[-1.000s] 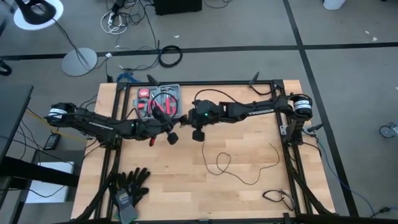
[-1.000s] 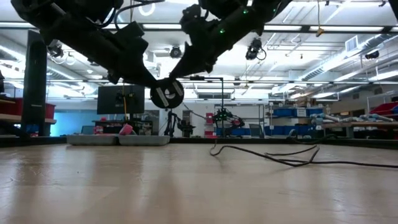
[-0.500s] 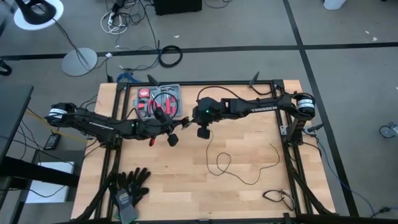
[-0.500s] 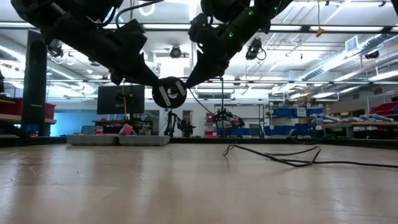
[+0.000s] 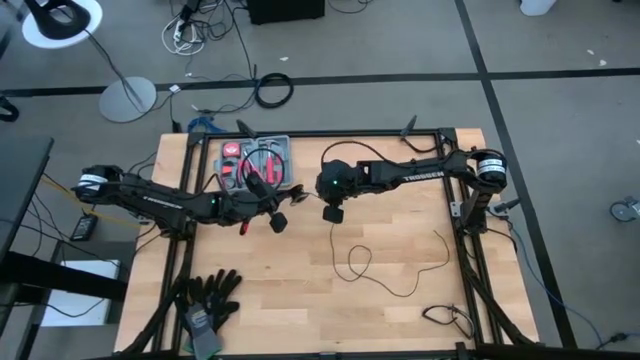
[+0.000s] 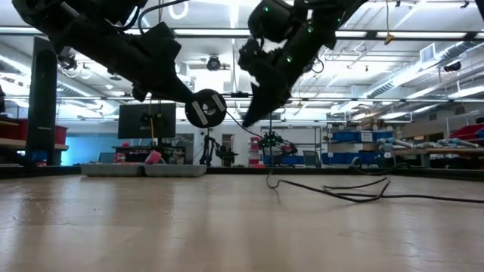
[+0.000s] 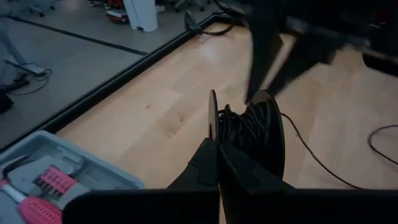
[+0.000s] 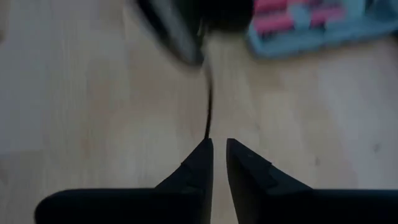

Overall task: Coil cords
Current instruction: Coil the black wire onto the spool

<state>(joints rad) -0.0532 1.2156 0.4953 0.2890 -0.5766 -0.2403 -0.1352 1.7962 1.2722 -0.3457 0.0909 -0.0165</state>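
Note:
My left gripper (image 5: pixel 272 218) is over the table's middle left, shut on a black round spool (image 6: pixel 206 108) with thin black cord wound on it (image 7: pixel 252 132), held clear of the table. My right gripper (image 5: pixel 331 212) is just to the spool's right and is starting to open around the cord (image 8: pixel 208 109). From there the cord drops to the table (image 6: pixel 268 178) and lies in loose loops (image 5: pixel 356 262) toward the right edge (image 5: pixel 440 245). My left gripper pinches the spool's thin disc flange (image 7: pixel 213 121) by its edge between its two fingers. The spool stands on edge, lifted clear of the table. My right gripper has a single strand of the cord (image 8: pixel 208 132) loosely between its fingertips, pointing slantwise down. The cord runs from the fingers up to the spool and hangs down to the table.
A grey tray of red tools (image 5: pixel 256 160) stands at the far left, just behind the spool. Black gloves (image 5: pixel 208 300) lie at the near left corner. A small coiled cable (image 5: pixel 446 316) lies at the near right. Black frame rails (image 5: pixel 465 230) edge the table.
My right gripper has gone a little toward the table's right edge and down, away from the spool, loosening its hold on the cord. The cord's hanging part and the end of the loop beneath it have shifted on the table.

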